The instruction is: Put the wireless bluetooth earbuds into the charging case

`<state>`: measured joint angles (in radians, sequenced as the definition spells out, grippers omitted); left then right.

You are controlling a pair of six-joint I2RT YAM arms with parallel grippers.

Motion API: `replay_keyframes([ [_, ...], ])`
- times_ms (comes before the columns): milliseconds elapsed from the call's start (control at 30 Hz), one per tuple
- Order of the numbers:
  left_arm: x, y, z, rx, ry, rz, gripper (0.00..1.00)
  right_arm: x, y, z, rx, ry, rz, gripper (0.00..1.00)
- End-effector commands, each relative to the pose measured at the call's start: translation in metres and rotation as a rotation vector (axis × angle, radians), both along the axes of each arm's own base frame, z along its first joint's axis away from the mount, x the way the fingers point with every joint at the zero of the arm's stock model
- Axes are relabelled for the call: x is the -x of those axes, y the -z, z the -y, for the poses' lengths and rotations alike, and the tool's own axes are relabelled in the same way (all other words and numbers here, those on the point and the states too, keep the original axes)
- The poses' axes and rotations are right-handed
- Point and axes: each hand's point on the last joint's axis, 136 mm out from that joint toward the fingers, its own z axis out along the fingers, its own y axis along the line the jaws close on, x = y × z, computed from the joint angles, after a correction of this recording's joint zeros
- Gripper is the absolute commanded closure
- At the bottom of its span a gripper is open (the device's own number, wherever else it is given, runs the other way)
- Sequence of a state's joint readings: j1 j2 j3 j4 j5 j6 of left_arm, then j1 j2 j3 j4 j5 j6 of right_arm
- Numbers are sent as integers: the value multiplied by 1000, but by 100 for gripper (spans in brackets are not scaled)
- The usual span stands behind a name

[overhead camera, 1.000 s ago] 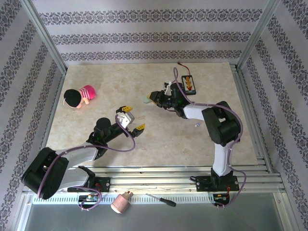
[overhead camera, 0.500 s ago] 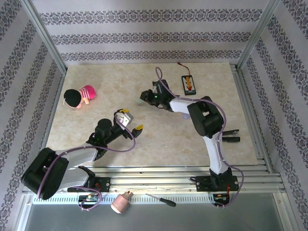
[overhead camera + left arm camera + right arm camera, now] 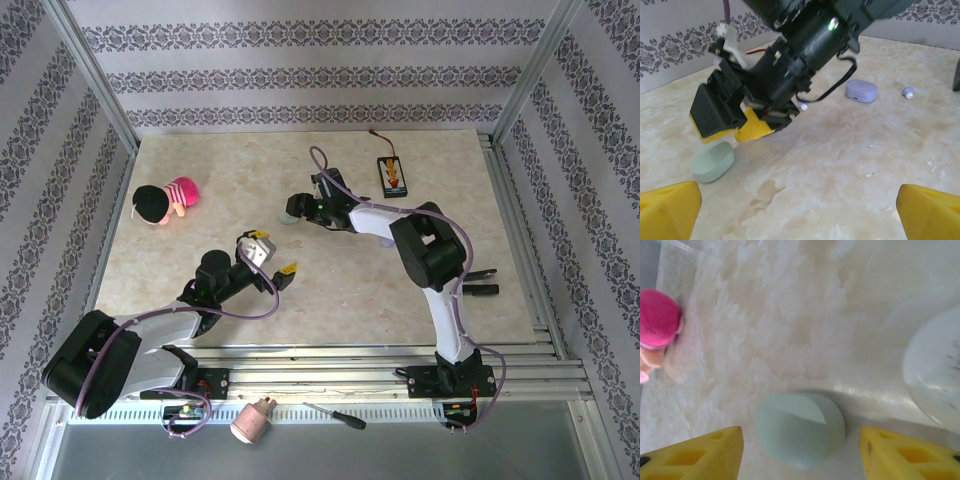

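Note:
A pale green charging case (image 3: 800,429) lies on the table between the yellow fingertips of my right gripper (image 3: 801,456), which is open with a gap on each side of it. From above, that gripper (image 3: 298,211) hangs low over the case (image 3: 289,216) left of centre. My left gripper (image 3: 800,220) is open and holds nothing; it faces the green case (image 3: 712,161) and stands a little nearer and to the left (image 3: 276,252). Farther back lie a lavender case (image 3: 861,91), a lavender earbud (image 3: 908,92) and a white earbud (image 3: 803,106).
A pink and black plush toy (image 3: 165,200) lies at the left of the table, and a black remote-like device (image 3: 392,173) lies at the back right. A screwdriver (image 3: 335,416) and a pink object (image 3: 252,420) rest off the table, below its near rail.
My right arm swung left and down with the green case, set it on the table, and its jaws opened off it. The left arm barely moved.

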<state>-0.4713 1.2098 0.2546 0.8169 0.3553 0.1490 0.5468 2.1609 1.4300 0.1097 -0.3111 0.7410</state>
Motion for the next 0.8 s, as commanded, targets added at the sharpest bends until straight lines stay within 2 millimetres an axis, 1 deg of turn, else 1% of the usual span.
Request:
replay_keyframes([
  [0,3,-11,13,44,70,19,1,9,-37,25,85,-13,107,30],
  [33,3,-11,16,51,82,21,1,13,-43,33,103,-11,125,27],
  [100,3,-13,20,73,98,28,1,22,-48,52,139,2,144,20],
  [200,3,-18,28,115,120,55,1,36,-53,91,221,47,169,12],
  [233,3,-19,30,131,127,60,0,41,-54,108,268,67,176,10],
  [367,3,-17,43,147,164,48,0,59,-53,173,411,153,154,8],
  [467,2,-16,50,142,184,44,1,72,-44,216,495,189,102,8],
  [533,2,-16,53,145,191,42,1,80,-36,239,570,207,84,8],
  [567,1,-17,55,146,194,43,1,83,-32,247,597,212,72,10],
  [633,0,-17,55,147,192,41,1,89,-21,255,602,202,30,13],
  [733,-2,-16,57,147,194,35,1,92,-5,255,599,174,-31,20],
  [767,-2,-15,58,147,197,33,1,91,-2,252,590,166,-44,22],
])
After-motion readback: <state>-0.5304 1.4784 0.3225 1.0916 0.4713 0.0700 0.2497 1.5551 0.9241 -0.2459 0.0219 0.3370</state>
